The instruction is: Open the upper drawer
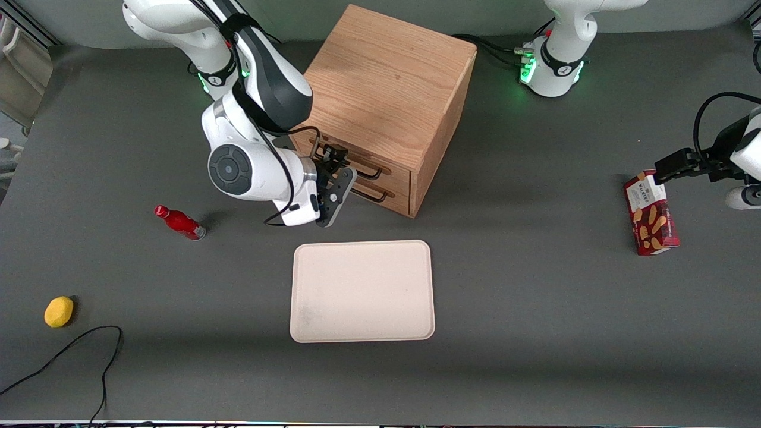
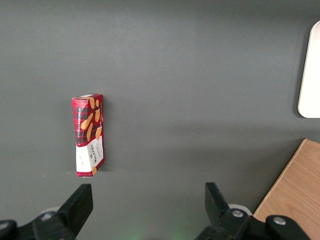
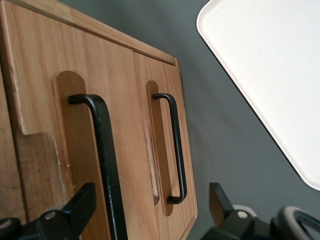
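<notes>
The tool [image 1: 334, 169] is held spread before the upper drawer [image 3: 75, 150], its handle [image 3: 102, 160] not yet gripped; closing, then pulling outward, is likely needed.

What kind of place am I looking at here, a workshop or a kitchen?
Probably a robot test lab: a white robot arm's hand, fingers open, sits at the upper oak drawer of a box-shaped wooden cabinet, amid unrelated props, a cream plastic tray and a small red bottle.
</notes>
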### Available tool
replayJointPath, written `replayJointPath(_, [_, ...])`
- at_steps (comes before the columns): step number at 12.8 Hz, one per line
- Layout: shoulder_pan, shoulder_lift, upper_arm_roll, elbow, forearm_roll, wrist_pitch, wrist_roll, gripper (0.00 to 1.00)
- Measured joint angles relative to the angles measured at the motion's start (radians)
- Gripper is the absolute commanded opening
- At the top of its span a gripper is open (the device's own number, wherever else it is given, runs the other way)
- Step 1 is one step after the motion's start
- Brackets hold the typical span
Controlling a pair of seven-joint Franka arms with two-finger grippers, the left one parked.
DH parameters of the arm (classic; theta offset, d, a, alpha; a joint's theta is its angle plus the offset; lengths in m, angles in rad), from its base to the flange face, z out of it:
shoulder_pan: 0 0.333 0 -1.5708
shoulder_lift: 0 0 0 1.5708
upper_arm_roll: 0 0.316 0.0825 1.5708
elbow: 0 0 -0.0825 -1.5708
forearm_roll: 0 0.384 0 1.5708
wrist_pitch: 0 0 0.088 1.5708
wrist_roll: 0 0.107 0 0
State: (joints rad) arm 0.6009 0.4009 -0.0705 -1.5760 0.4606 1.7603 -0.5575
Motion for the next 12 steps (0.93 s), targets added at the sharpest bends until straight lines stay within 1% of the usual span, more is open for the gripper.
replayJointPath(6, [0.014,-0.011,0.000,-0.035,0.000,0.008,0.000,1.00])
replayJointPath(12, [0.025,-0.021,-0.001,-0.089,-0.001,0.084,0.000,1.00])
